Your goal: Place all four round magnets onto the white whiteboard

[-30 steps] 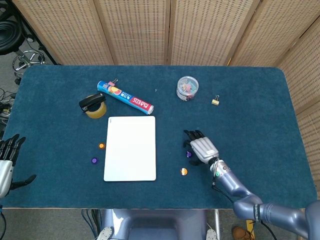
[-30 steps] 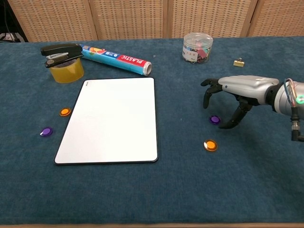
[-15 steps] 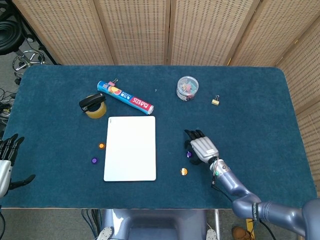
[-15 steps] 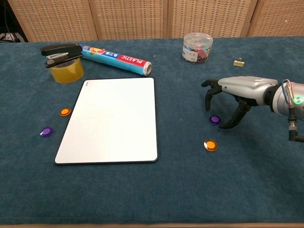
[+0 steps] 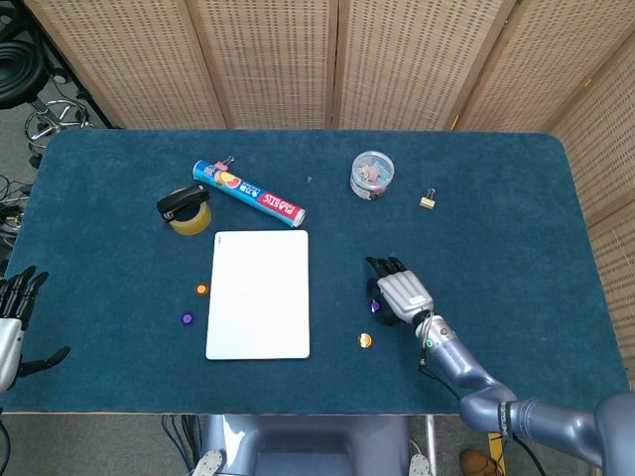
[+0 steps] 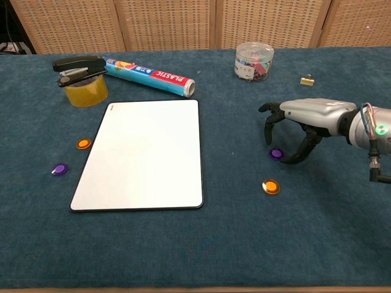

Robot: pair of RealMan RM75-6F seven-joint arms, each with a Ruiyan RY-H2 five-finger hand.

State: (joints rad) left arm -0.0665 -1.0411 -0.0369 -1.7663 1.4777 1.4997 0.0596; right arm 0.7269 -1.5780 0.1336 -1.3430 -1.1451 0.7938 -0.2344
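Note:
The white whiteboard lies flat left of the table's middle, with nothing on it. To its left lie an orange magnet and a purple magnet. To its right lie a purple magnet and an orange magnet. My right hand arches over the right purple magnet, which sits on the cloth between the thumb and the fingertips. My left hand hangs at the table's left edge with fingers spread, holding nothing.
At the back left are a stapler on a tape roll and a plastic-wrap tube. A clear jar of clips and a binder clip stand at the back right. The table's front edge runs well below the magnets.
My right hand has sunk slightly and its thumb has drawn closer to the right purple magnet. The magnets, the whiteboard and my left hand have stayed put.

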